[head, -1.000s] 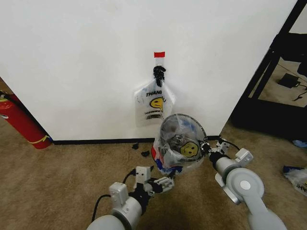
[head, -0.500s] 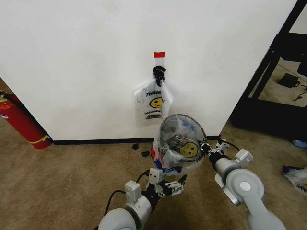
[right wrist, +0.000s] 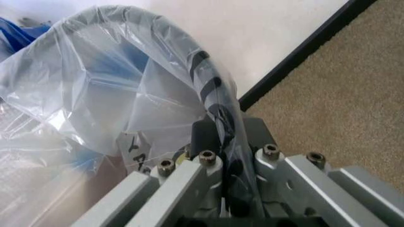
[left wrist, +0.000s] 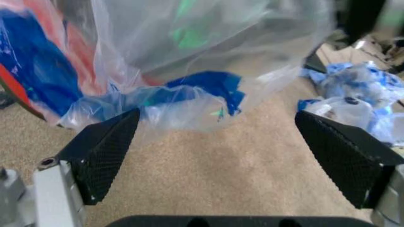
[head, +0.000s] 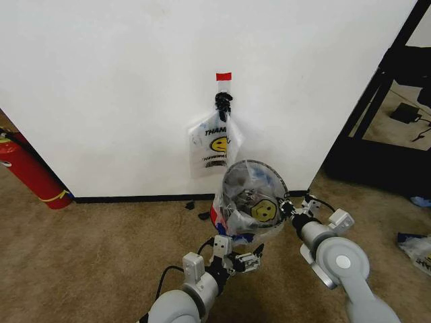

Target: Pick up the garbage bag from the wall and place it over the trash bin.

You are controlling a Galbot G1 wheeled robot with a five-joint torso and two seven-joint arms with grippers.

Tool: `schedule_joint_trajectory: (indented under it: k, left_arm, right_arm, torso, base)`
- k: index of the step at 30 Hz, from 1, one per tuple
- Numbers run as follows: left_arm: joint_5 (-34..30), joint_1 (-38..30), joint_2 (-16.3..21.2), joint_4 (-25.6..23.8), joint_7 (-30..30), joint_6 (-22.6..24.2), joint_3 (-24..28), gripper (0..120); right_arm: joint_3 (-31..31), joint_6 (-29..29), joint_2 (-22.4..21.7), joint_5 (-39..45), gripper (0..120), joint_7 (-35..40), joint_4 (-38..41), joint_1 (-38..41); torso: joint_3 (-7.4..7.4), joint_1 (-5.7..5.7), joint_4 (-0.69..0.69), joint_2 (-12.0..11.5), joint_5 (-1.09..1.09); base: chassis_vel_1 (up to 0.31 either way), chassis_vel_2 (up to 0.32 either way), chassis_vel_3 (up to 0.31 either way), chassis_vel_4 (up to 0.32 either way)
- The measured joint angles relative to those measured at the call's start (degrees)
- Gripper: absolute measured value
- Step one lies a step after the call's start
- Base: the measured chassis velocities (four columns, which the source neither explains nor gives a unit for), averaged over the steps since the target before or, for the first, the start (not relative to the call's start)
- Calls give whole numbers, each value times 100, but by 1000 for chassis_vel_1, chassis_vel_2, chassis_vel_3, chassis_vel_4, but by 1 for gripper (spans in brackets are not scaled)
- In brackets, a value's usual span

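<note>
The garbage bag (head: 254, 196), translucent with blue patches and a yellow smiley, is draped over the mouth of the trash bin (head: 214, 217), which stands on the carpet by the wall (head: 121, 81). My right gripper (head: 289, 207) is at the bin's right side, shut on the bag where it wraps the rim (right wrist: 189, 61). In the right wrist view the right gripper (right wrist: 218, 137) pinches the plastic-covered rim. My left gripper (head: 246, 261) hangs open just in front of the bin, low down. In the left wrist view the left gripper (left wrist: 215, 120) is spread wide, with the bag's loose blue-patched hem (left wrist: 189, 101) just beyond its fingertips.
A flat white "THANK YOU" smiley bag (head: 215, 145) hangs from a black hook (head: 223, 102) under a red tape strip (head: 223, 76). A red fire extinguisher (head: 30, 171) leans at the left. A black frame (head: 377, 87) and crumpled bags (head: 417, 247) lie at the right.
My left arm has swung right and down, bringing its open gripper under the bin's front edge. The right gripper and the bag on the bin have stayed put.
</note>
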Motion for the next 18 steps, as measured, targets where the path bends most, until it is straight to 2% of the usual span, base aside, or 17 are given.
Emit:
schedule_joint_trajectory:
  k: [10,16,18]
  left_arm:
    - [-33,-158,-186,328,-38,-41,28,96]
    - [46,176,82,59,-42,-37,-161,96]
    - [179,378,291,-179,-53,22,-246,99]
  right_arm:
    - [-4,-11,8,-50,0,-2,79,-105]
    - [5,-9,23,-153,0,-53,-48,-93]
    - [13,2,40,-209,0,-88,-120,-78]
  torso:
    - [0,0,-1,0,0]
    - [0,0,0,0,-1]
    - [0,0,0,0,-1]
  base:
    - [0,0,0,0]
    - [0,0,0,0]
    - [0,0,0,0]
